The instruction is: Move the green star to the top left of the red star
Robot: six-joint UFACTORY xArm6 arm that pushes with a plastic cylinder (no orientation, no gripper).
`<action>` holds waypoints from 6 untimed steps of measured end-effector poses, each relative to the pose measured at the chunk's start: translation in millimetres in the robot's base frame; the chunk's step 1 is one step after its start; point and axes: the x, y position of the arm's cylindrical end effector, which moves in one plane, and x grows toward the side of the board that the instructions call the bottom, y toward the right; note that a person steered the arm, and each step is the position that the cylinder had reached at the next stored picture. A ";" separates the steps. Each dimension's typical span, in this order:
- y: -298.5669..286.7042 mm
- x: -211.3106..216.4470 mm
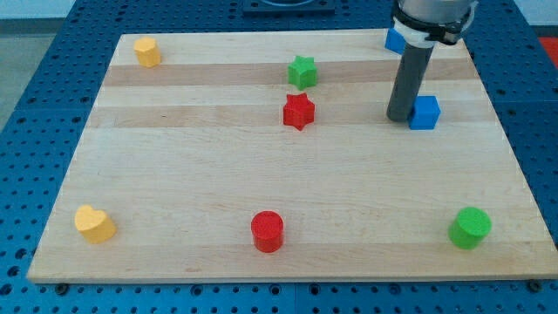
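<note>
The green star (302,71) lies near the view's top, just right of centre. The red star (298,112) lies right below it, a small gap apart. My tip (400,119) stands at the view's upper right, touching or nearly touching the left side of a blue cube (425,112). The tip is well to the right of both stars, roughly level with the red star.
A second blue block (395,39) sits at the top edge, partly hidden behind the rod. A yellow block (147,51) is at the top left, a yellow heart (93,223) at the bottom left, a red cylinder (268,231) at the bottom centre, a green cylinder (470,227) at the bottom right.
</note>
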 end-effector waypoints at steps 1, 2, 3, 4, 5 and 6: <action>0.0 0.0; -13.6 -7.5; -37.3 -29.9; -37.3 -30.7; -37.3 -36.1; -37.9 -65.0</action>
